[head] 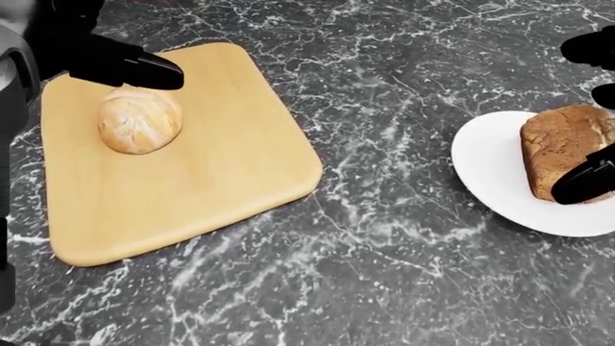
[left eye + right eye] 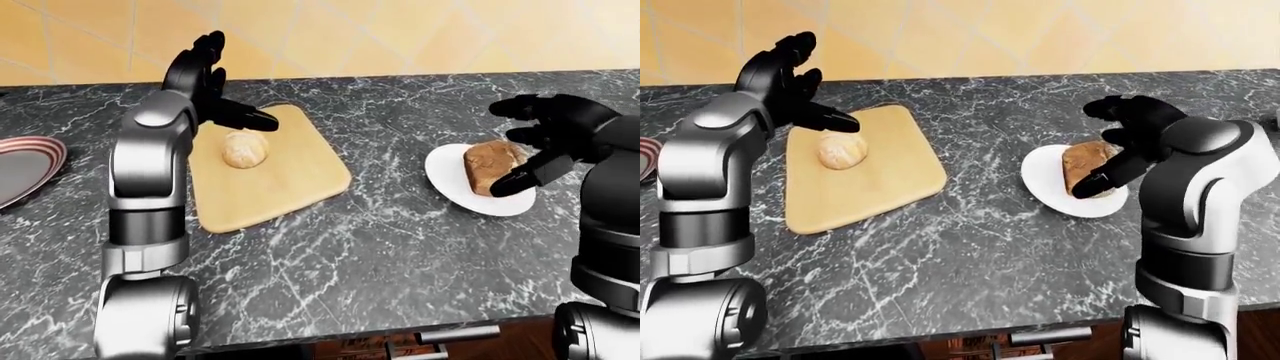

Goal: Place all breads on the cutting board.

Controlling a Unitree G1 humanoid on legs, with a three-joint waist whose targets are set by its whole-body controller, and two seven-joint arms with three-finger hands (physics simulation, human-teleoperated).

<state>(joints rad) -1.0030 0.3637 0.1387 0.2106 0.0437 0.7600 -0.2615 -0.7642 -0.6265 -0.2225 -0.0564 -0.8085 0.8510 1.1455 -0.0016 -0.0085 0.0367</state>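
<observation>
A wooden cutting board [image 1: 192, 173] lies at the left of the head view with a round pale bread roll [image 1: 138, 120] on it. My left hand [image 2: 215, 90] hovers open just above the roll's far side, fingers spread, touching nothing. A brown loaf [image 1: 565, 150] sits on a white plate [image 1: 495, 176] at the right. My right hand [image 2: 540, 142] is open around the loaf, with fingers above it and a thumb [image 1: 583, 182] at its near side, but not closed on it.
The counter is dark marbled stone [image 1: 384, 274]. A striped plate [image 2: 25, 165] lies at the far left of the left-eye view. A yellow tiled wall [image 2: 400, 37] runs behind the counter. A drawer handle [image 2: 455, 335] shows below the counter edge.
</observation>
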